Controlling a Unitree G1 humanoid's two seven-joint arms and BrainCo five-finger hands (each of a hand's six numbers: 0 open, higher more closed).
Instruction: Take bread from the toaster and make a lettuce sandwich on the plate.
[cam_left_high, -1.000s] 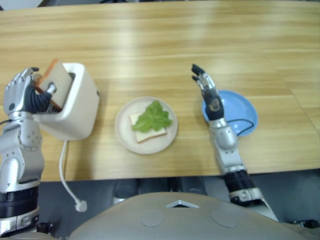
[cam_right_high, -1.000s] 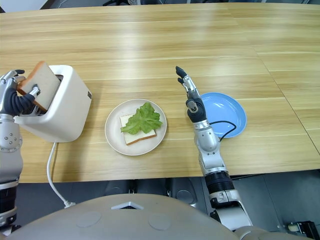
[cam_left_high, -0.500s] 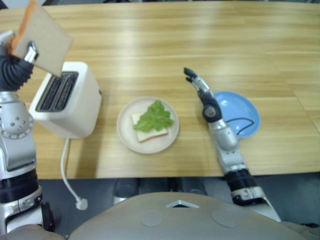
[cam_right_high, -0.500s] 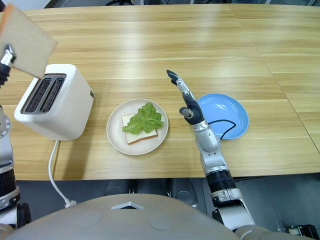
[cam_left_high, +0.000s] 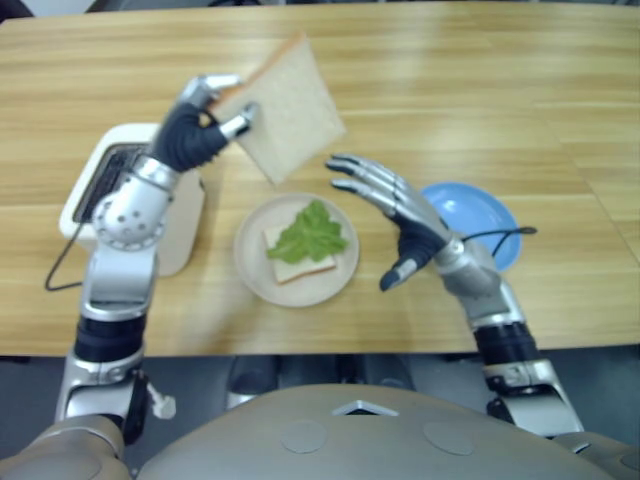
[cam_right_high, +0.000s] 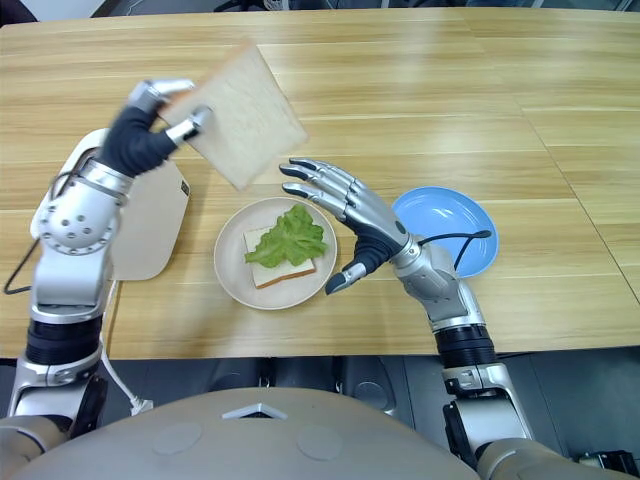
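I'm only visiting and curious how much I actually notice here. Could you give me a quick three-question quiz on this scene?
1. True or false: the left hand holds a bread slice up in the air.
2. What lies on the plated bread on the beige plate? A tomato, B lettuce, C cheese.
3. Which hand hovers open next to the blue dish?
Key: 1 true; 2 B; 3 the right hand.

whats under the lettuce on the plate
A bread slice lies under the lettuce, on the plate. Its edges and corners show; the leaf covers its middle.
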